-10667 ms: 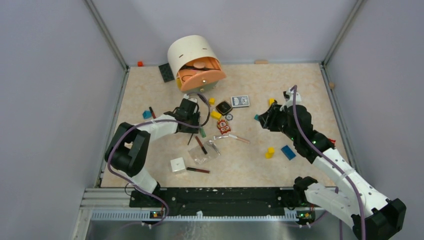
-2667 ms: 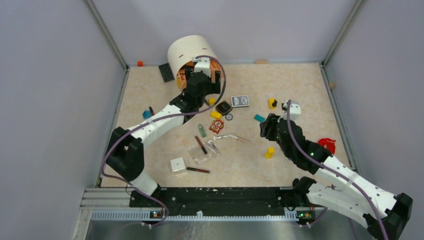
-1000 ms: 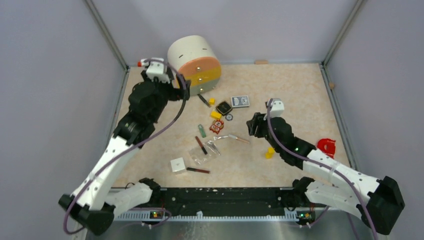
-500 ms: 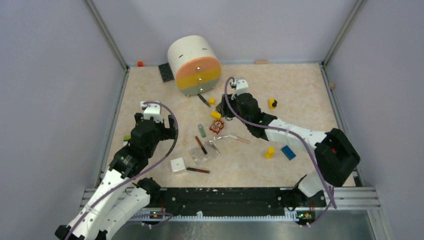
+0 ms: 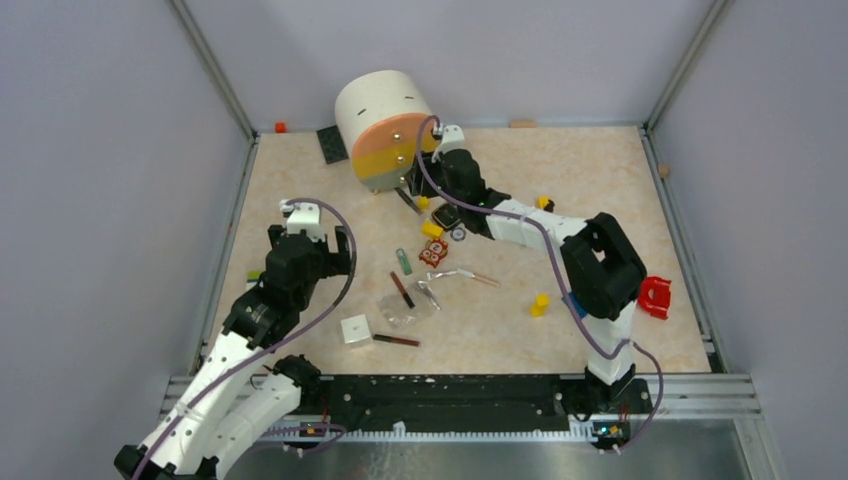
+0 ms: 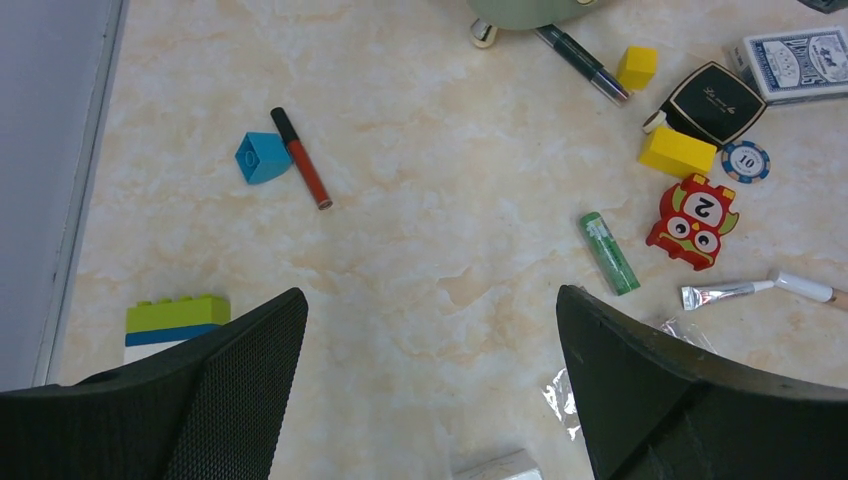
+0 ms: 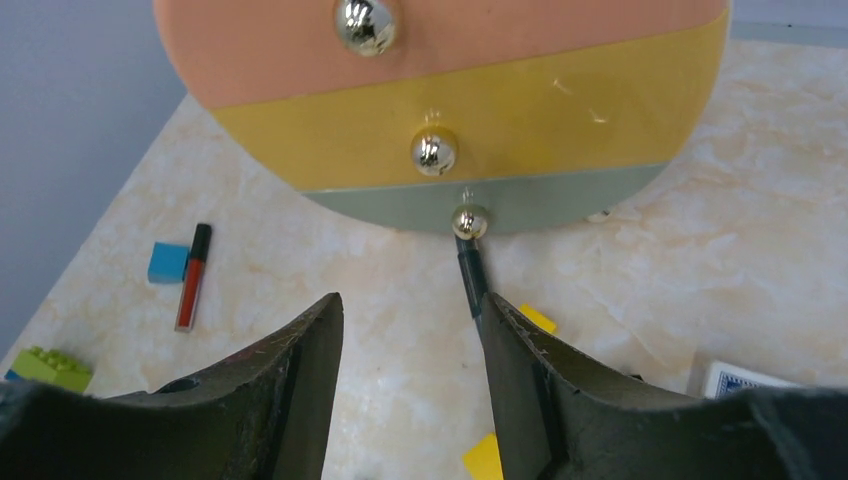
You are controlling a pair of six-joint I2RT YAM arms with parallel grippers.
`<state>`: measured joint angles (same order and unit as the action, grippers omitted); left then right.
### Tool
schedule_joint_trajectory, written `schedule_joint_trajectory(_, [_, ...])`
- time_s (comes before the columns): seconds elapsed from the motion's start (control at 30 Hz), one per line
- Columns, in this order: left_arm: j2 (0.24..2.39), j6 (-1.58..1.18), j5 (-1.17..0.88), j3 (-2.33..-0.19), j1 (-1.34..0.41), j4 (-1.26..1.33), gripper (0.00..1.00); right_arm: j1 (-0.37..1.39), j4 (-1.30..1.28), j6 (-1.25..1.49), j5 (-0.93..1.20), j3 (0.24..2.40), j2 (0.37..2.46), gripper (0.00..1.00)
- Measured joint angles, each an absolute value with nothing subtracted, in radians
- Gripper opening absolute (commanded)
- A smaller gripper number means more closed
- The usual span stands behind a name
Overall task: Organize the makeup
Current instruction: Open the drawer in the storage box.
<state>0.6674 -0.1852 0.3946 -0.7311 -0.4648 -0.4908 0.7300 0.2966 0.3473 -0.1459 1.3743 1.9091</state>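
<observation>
Table as seen from above and from both wrists. Round drawer chest (image 5: 388, 125) at the far side, its three fronts (pink, yellow, green) all flush.

Right gripper (image 7: 410, 305): fingers spread and empty, facing the chest's front. The lowest knob (image 7: 468, 221) lines up with the gap and is not touched. A long black brush (image 7: 471, 278) lies on the table below that knob, one end at the chest's foot.

Left gripper (image 6: 430, 300): fingers wide apart and empty, hanging above the tabletop on the left.

The makeup lies loose on the table between the arms:
- black square compact (image 6: 712, 102), between a deck of cards (image 6: 800, 62) and a yellow block (image 6: 677, 152)
- green pencil (image 6: 608, 253), just left of a red owl block (image 6: 692, 222)
- silver squeeze tube (image 6: 725, 293), near the owl
- clear pouch (image 5: 408, 308), nearer the bases, with a dark-red pencil (image 5: 402, 290) across it
- a second dark-red pencil (image 5: 396, 341), beside a white cube (image 5: 355, 330)
- a red-and-black stick (image 6: 302, 158), touching a teal block (image 6: 262, 157) at the far left
</observation>
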Motion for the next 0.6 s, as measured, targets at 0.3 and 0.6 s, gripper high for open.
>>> schedule_joint_trajectory(0.3, [0.659, -0.185, 0.374, -0.731, -0.415, -0.485, 0.99, 0.681, 0.319, 0.437, -0.065, 1.542, 2.090, 0.53])
schedule_joint_trajectory(0.6, [0.659, -0.184, 0.345, -0.730, -0.389, -0.471, 0.99, 0.680, 0.289, 0.473, -0.043, 1.708, 2.197, 0.50])
